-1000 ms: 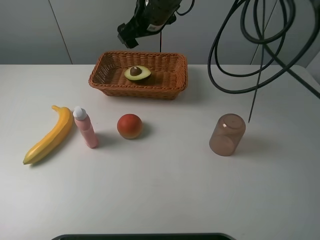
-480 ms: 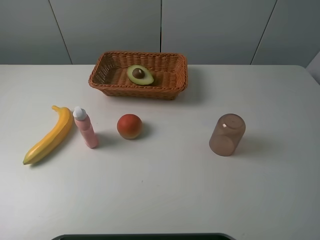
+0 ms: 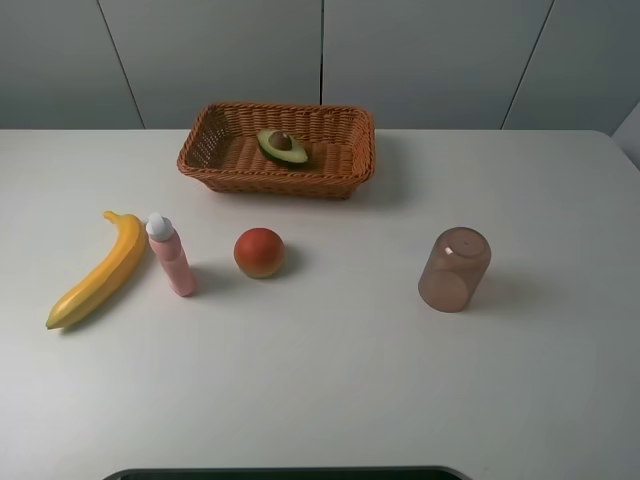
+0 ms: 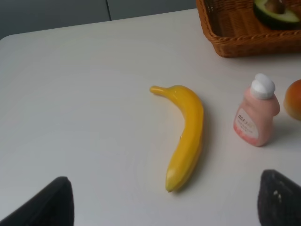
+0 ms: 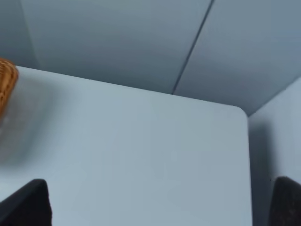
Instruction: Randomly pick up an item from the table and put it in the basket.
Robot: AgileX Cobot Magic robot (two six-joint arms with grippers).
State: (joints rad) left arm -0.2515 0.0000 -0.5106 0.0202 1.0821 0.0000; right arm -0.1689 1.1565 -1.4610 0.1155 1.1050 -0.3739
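Note:
The halved avocado [image 3: 282, 146] lies inside the orange-brown wicker basket [image 3: 210, 150] at the back of the white table [image 3: 350, 380], tilted with its pit showing. Neither gripper shows in the exterior view. In the left wrist view the left gripper [image 4: 162, 207] is open and empty, its dark fingertips [image 4: 47, 205] wide apart above the table, with the basket [image 4: 235, 37] and avocado [image 4: 275, 12] far off at the edge. The right gripper [image 5: 155, 207] is open and empty over bare table, with only a corner of the basket [image 5: 7, 82] in view.
A yellow banana [image 3: 98, 270], a pink bottle [image 3: 172, 255] and a round red-orange fruit [image 3: 259, 252] lie in a row left of centre. A brown translucent cup [image 3: 455, 270] stands upside down at the right. The banana [image 4: 186, 134] and bottle [image 4: 256, 117] lie ahead of the left gripper.
The arm and cables above the basket have left the exterior view. The avocado has shifted and tilted a little toward the basket's back.

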